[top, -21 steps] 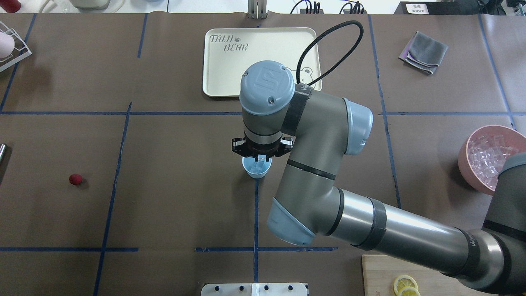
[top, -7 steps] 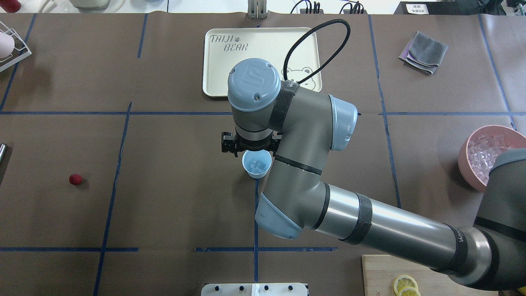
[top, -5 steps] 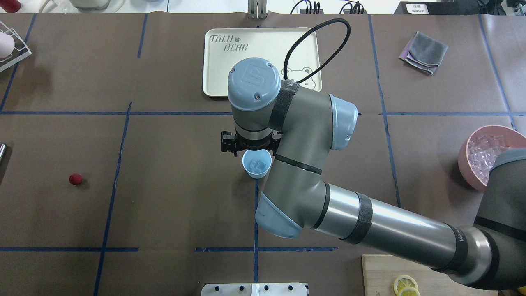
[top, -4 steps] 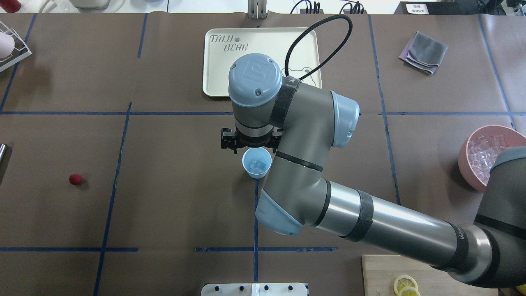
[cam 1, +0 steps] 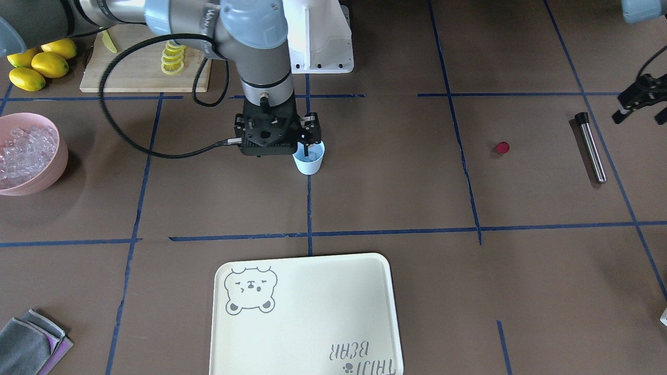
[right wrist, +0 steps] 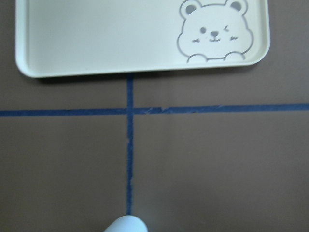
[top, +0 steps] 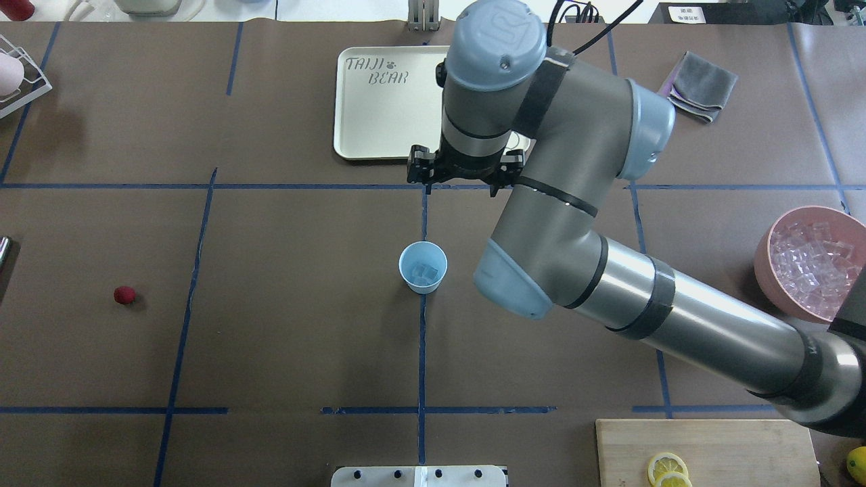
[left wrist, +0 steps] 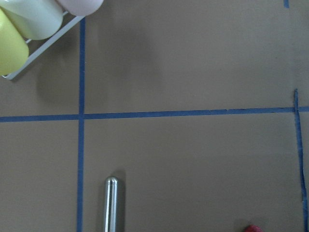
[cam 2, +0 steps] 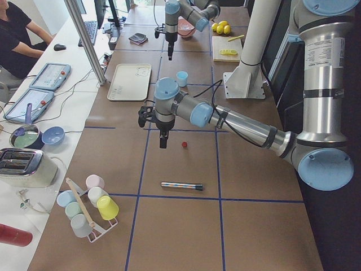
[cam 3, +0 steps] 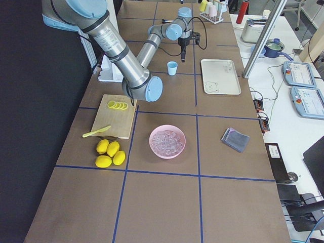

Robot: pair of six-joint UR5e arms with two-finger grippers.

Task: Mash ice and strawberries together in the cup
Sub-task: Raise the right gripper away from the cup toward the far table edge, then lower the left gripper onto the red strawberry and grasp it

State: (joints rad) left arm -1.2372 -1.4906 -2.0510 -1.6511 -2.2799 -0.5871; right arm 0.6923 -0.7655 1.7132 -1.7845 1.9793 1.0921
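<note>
Starting with the front view, you have the cup (cam 1: 309,159) upright on the worktop (cam 1: 365,198) on a line of tape. The right gripper (cam 1: 276,150) shows just beside it, though that view does not tell you its height. What shows of its fingers (cam 1: 305,149) stands well off the gripper's middle, so I judge its jaws spread, with nothing between them. The strawberry (cam 1: 502,148) lies on the bare worktop well apart from the cup, near the rod (cam 1: 591,148). The left gripper (cam 1: 643,99) shows only at the edge, so you cannot tell how its jaws stand. From overhead, a few cubes of ice (top: 425,272) lie in the bottom of the cup. The right gripper hangs beyond the cup, by the edge of the tray (top: 379,115), and the bowl (top: 764,270) holds many more cubes. The left side view puts the left gripper above the worktop near the strawberry, touching neither it nor the rod. The right side view shows the right gripper raised clear of the cup. The left wrist view catches the rod's end and a sliver of the strawberry at the bottom edge. The right wrist view shows the tray and only the cup's rim at the bottom. By my reading the ice is in, the strawberry has yet to go into the cup, and the mashing has not begun.
</note>
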